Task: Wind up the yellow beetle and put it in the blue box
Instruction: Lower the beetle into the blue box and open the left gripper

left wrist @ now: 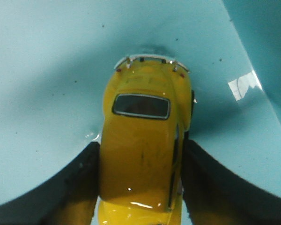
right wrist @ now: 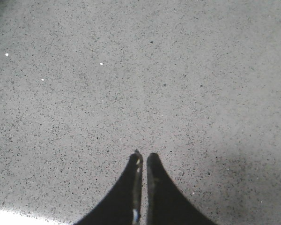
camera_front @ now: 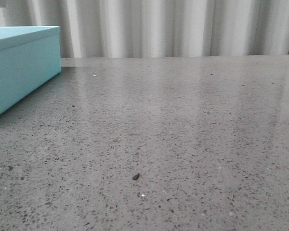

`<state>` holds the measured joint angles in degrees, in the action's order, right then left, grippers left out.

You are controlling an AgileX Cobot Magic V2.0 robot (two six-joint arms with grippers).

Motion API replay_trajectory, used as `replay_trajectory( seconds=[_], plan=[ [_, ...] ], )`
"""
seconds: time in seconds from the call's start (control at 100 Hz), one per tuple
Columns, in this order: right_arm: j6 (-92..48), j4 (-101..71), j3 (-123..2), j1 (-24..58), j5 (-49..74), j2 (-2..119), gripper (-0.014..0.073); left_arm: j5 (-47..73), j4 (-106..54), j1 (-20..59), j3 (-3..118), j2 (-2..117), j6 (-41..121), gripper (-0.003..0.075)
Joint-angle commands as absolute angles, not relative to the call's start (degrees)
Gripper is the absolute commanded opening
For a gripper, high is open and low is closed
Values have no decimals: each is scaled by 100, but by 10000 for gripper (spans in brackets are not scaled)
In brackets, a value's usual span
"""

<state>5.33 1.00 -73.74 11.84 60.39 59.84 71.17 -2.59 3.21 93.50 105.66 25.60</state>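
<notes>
Grey speckled stone table (camera_front: 183, 144) fills the front view, with pale pleated curtain (camera_front: 183, 29) behind its far edge. Only a bit of the left arm shows in that view, at the top left corner.

Left gripper (left wrist: 140, 178): seen clearly only from its wrist camera. Two dark fingers (left wrist: 79, 187) sit one on each flank of the yellow beetle (left wrist: 143, 140), and the jaws are opening around the car. The beetle lies lengthwise between the fingers, roof toward the camera, dark window (left wrist: 141, 106) and chrome bumper (left wrist: 152, 61) at the end pointing away from the gripper. Its far end juts well past the fingertips.

Behind the car: flat turquoise surface of the blue box (left wrist: 47, 70), with a darker turquoise wall (left wrist: 267, 47) rising at one side, so the car is inside the box. The bumper end is right at the surface, its shadow ringing it; whether it actually touches cannot be told. A small bright glint (left wrist: 243, 86) sits on the surface near the wall.

Right gripper (right wrist: 143, 161): dark fingertips drawn together, only a thin slit between them, holding nothing, over bare speckled table.

Front view: blue box stands at the left edge of the table, partly cut off by the frame, slightly overhanging top visible. A small dark fleck (camera_front: 136, 176) lies on the table, well apart from the box.
</notes>
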Motion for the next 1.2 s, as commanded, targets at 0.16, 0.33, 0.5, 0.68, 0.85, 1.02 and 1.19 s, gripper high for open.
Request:
replay_trajectory(
  seconds=[0.16,0.33,0.5,0.68,0.85,1.02,1.19],
  plan=[
    [481,119,-7508,1201,5748,5872,-61,7271,-366,315,9498,10283,2412,391],
    [481,119,-7508,1201,5725,5872,-61,7271,-366,315,9519,10238,2303,387],
    [481,168,-7497,1201,5662,5872,-61,7271,-437,315,9519,10048,2303,333],
    [481,269,-7030,1201,5059,5458,-61,7256,-982,315,9519,9601,2303,88],
    [481,490,-6348,1201,4479,4827,-61,7135,-1288,315,9519,9057,2303,-21],
    [481,820,-5683,1201,3943,4087,-61,7021,-1347,315,9519,8520,2303,-21],
    [481,884,-5002,1201,3361,3376,-61,6488,-1724,315,9260,7861,2363,-21]
  ],
)
